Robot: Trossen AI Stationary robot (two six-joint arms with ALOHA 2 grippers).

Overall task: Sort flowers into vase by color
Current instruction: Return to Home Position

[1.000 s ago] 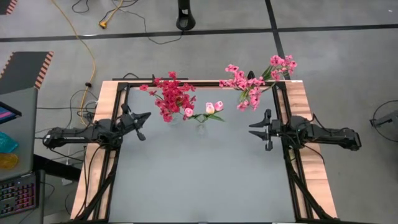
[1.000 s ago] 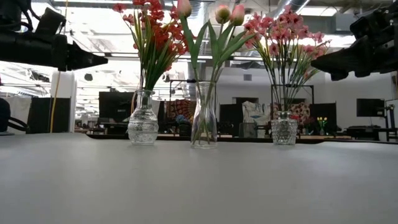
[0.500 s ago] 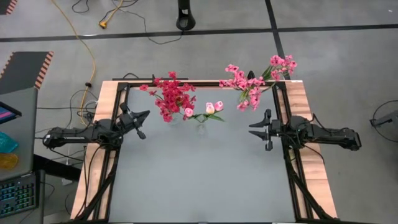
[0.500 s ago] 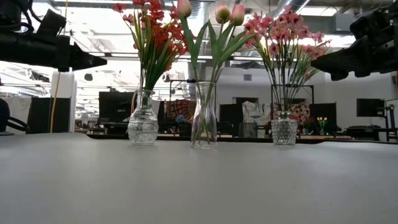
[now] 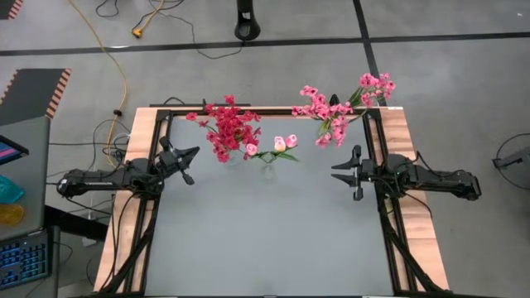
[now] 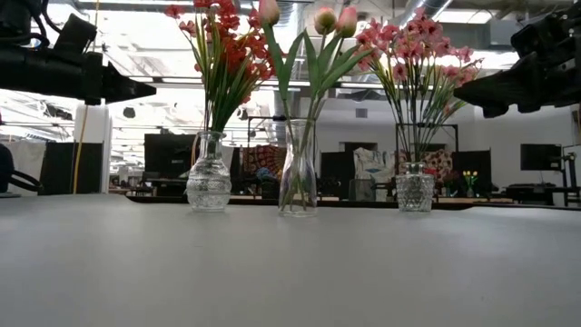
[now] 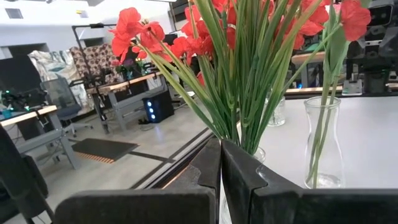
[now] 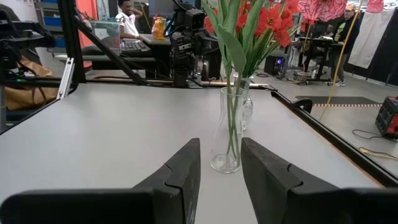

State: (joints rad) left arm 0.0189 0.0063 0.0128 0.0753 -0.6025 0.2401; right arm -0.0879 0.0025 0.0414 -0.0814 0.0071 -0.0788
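Note:
Three glass vases stand in a row near the table's far edge. The round vase (image 6: pixel 208 186) holds the deep red clusters (image 5: pixel 228 128). The slim vase (image 6: pixel 299 182) holds the pale pink tulip buds (image 5: pixel 281 145). The small vase (image 6: pixel 415 188) holds the pink sprays (image 5: pixel 339 108). All stems stick down into the vase necks. My left gripper (image 5: pixel 197 154) hovers above the table, left of the red flowers, shut and holding nothing; its wrist view (image 7: pixel 221 155) faces the red stems. My right gripper (image 5: pixel 334 169) hovers right of the row, slightly open and holding nothing (image 8: pixel 221 155).
Dark frame rails (image 5: pixel 374 141) and wooden strips (image 5: pixel 139 132) run along the table's left, right and far sides. The grey tabletop (image 5: pixel 265 232) stretches from the vases toward the near edge. People (image 8: pixel 129 22) sit in the room beyond the table.

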